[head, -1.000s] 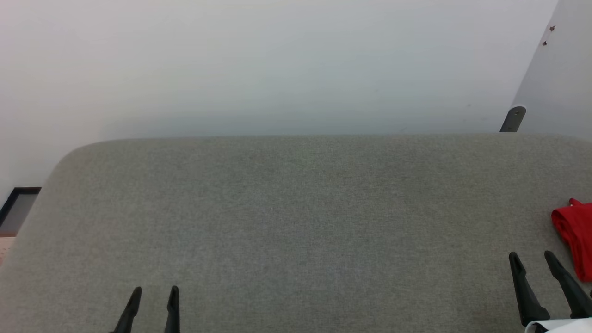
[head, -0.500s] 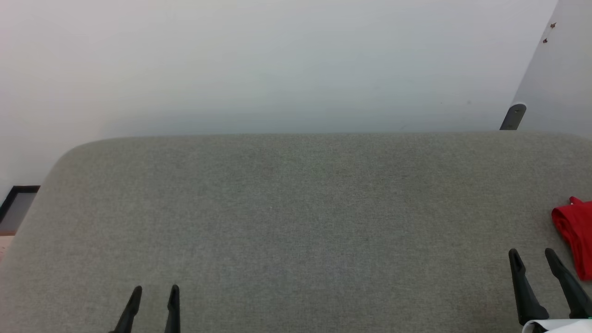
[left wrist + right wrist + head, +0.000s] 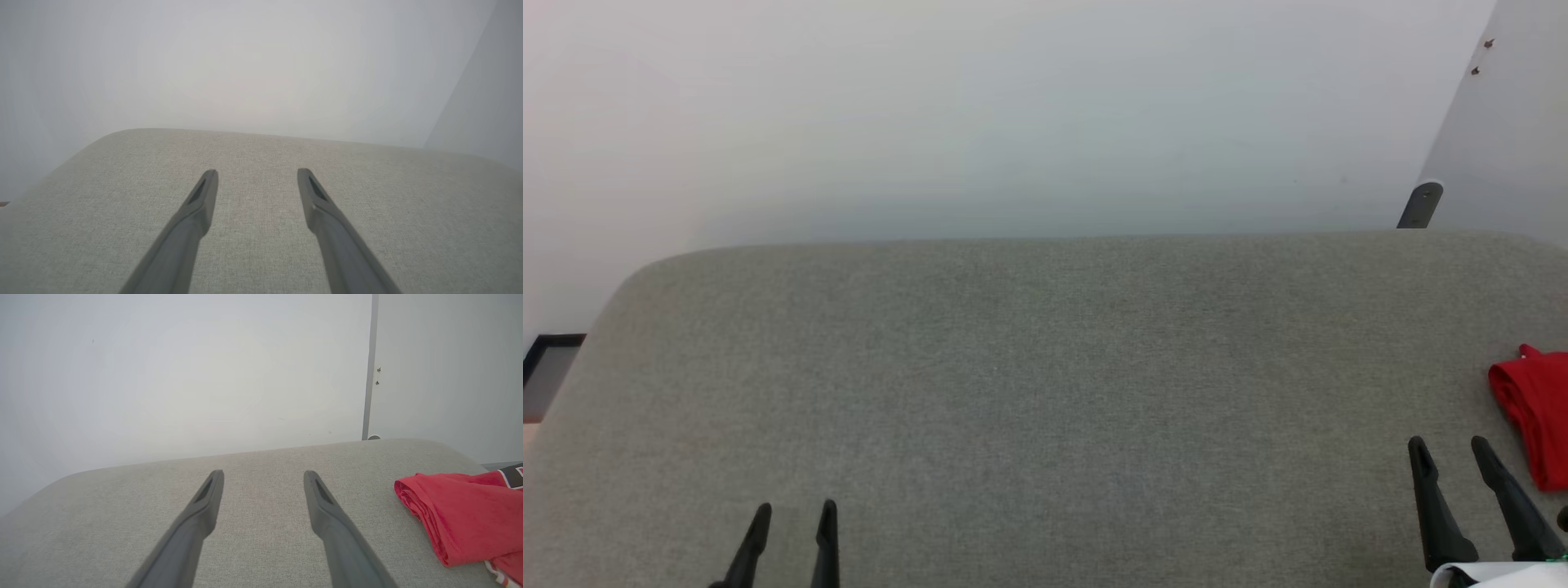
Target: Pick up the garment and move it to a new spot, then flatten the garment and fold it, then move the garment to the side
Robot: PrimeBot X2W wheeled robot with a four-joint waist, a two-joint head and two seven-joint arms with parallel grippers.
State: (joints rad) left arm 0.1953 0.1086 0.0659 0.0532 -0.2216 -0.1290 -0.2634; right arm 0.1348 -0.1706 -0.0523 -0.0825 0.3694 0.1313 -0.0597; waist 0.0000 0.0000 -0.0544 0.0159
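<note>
Only my head camera drifted; left gripper (image 3: 796,506) and right gripper (image 3: 1448,443) gape wide, garment (image 3: 1531,408) folded right on cushion (image 3: 1045,367)

The head camera has turned slightly rightward.

You've got a red garment (image 3: 461,514) w/ blk-white print at edge, grey woven cushion (image 3: 1045,367), white wall (image 3: 1013,122).

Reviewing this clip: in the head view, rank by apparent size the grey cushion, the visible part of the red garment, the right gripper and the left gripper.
1. The grey cushion, by far the largest.
2. The red garment and the right gripper look close. The picture's edge cuts the garment off, so I leave them unranked.
3. The left gripper, smallest.
</note>
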